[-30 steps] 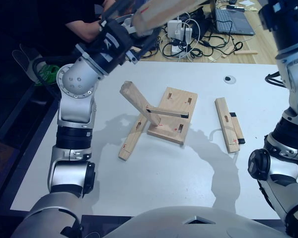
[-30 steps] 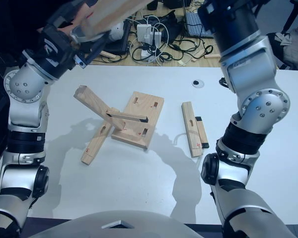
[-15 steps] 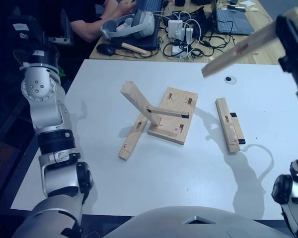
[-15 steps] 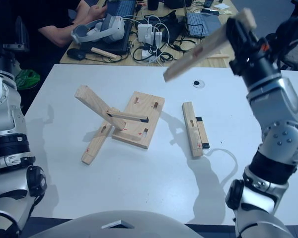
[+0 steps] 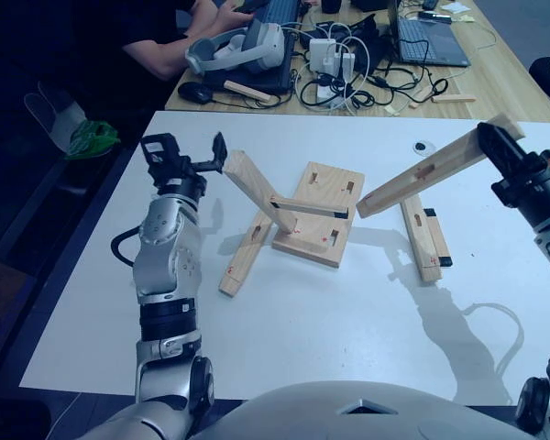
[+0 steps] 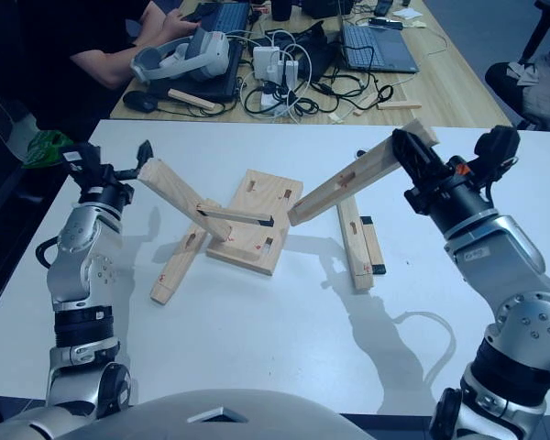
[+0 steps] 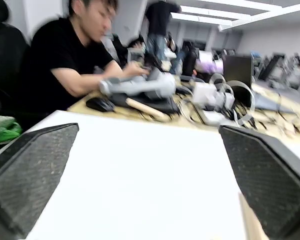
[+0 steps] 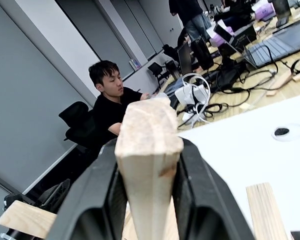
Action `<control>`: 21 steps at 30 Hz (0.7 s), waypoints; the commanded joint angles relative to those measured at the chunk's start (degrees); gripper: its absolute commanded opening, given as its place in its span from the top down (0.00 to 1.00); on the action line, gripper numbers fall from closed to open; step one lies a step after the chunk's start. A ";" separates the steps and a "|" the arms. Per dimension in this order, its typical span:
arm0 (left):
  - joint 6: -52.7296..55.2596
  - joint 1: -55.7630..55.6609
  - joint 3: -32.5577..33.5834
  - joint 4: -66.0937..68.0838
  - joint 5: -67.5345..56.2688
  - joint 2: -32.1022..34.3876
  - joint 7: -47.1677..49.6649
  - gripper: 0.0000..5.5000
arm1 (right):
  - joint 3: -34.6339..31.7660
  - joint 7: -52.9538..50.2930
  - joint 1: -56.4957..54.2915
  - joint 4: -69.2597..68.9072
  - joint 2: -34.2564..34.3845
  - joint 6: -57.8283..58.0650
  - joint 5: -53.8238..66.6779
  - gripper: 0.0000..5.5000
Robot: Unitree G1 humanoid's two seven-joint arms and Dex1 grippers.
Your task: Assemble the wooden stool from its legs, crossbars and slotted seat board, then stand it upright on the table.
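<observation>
- Nearest you on the white table (image 5: 284, 330), one wooden leg (image 5: 241, 258) lies flat, its far end tucked against the left edge of the seat board (image 5: 316, 215).
- The seat board lies flat mid-table with its slots facing up. It looks like stiff, light softwood, so take it by its long edges, clear of the slots.
- Just right of the board, a second flat leg (image 5: 418, 229) lies with a dark-tipped crossbar (image 5: 437, 240) touching its outer side.
- On the board's left side, a third leg (image 5: 255, 188) leans up and away at a tilt, with a crossbar (image 5: 307, 209) plugged into it and reaching across the board. That joint probably loosens if you twist it, so hold the leg near the crossbar.
- Your left gripper (image 5: 192, 156) is spread wide and holds nothing, just beside the raised top of the tilted leg.
- Your right gripper (image 6: 412, 165) pinches a fourth leg (image 6: 348, 183) close to its upper end. The leg slopes down through the air, and its free tip hangs over the gap between the board and the flat leg on the right.
- Held so near one end, this rigid, smooth piece will likely swing or slip, so move slowly.
</observation>
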 commanded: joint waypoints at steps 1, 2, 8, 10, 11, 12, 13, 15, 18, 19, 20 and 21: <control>12.00 2.76 -5.68 -6.74 -1.76 1.70 -3.52 0.06 | 0.90 0.00 2.30 -0.12 -0.22 -0.45 2.50 0.81; 15.04 3.37 -6.69 -8.61 -2.52 1.77 -4.08 0.06 | 1.13 0.22 2.76 0.10 -0.22 -0.59 2.76 0.81; 29.77 3.69 -8.94 -17.97 -7.58 -0.95 -3.16 0.06 | 2.25 1.96 3.97 3.54 1.23 -2.38 0.50 0.81; 31.60 3.16 -8.82 -18.69 -7.92 -1.36 -2.76 0.06 | 3.20 3.33 3.79 5.26 1.87 -3.27 -1.80 0.81; 32.18 2.92 -8.80 -18.83 -7.96 -1.44 -2.63 0.06 | 3.84 4.27 3.65 6.20 2.22 -3.79 -3.40 0.81; 32.57 2.70 -8.84 -18.91 -7.86 -1.39 -2.48 0.06 | 4.62 5.62 3.42 7.24 2.39 -4.28 -5.36 0.81; 32.63 2.52 -8.81 -18.78 -7.47 -1.14 -2.29 0.06 | 5.48 7.47 2.93 8.65 2.30 -4.72 -7.68 0.81; 31.86 1.99 -8.53 -17.75 -6.50 -0.46 -1.99 0.06 | 6.59 11.25 1.54 11.77 1.66 -5.50 -11.62 0.81; 29.42 0.15 -7.70 -15.01 -4.94 -0.07 -1.67 0.06 | 8.37 17.97 -1.57 17.37 0.06 -6.41 -17.10 0.81; 28.49 -0.46 -7.39 -14.18 -4.53 -0.28 -1.45 0.06 | 8.94 19.69 -2.59 18.73 -0.29 -6.50 -18.52 0.81; 27.71 -1.03 -7.02 -13.45 -4.21 -0.56 -1.19 0.06 | 9.37 21.02 -3.58 19.85 -0.62 -6.53 -19.70 0.81; 26.88 -1.49 -6.76 -12.79 -3.91 -0.88 -0.95 0.06 | 9.49 22.29 -4.62 20.91 -1.02 -6.49 -20.75 0.81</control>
